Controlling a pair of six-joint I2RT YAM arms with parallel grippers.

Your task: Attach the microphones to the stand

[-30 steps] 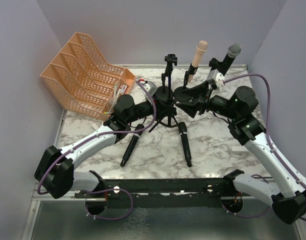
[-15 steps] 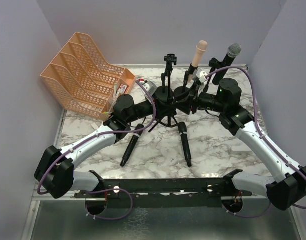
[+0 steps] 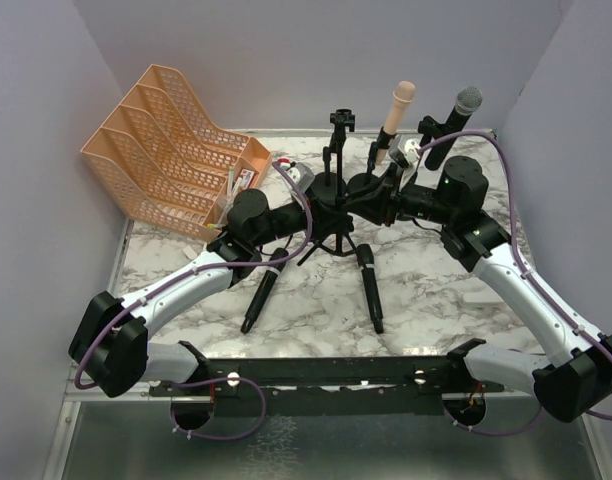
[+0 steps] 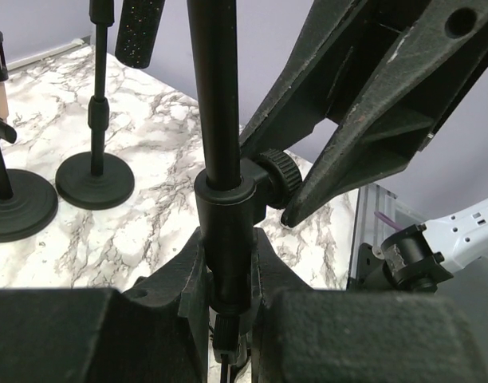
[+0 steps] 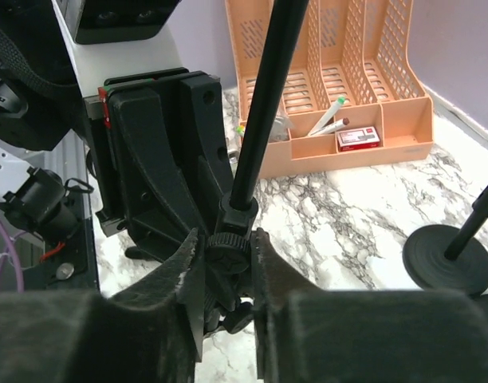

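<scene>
Left tool point(image 4: 228, 279) clamps the stand point(image 4: 220, 96) by its upright pole, right tool point(image 5: 228, 263) its collar knob point(image 5: 230, 246). Two black microphones point(image 3: 261, 292) point(image 3: 370, 290) lie on the bench point(image 3: 316, 295) on the stand's near side — long axes pointing roughly at it — one beside each arm.

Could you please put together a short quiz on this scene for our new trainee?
1. How many all-black microphones lie on the marble table?
2. True or false: the left gripper and the right gripper are both shut on the centre stand.
3. Which mounted microphone is furthest right? A pale pink; B silver-grey mesh head; C all black.
Key: 1 two; 2 true; 3 B, the mesh-head microphone.
</scene>
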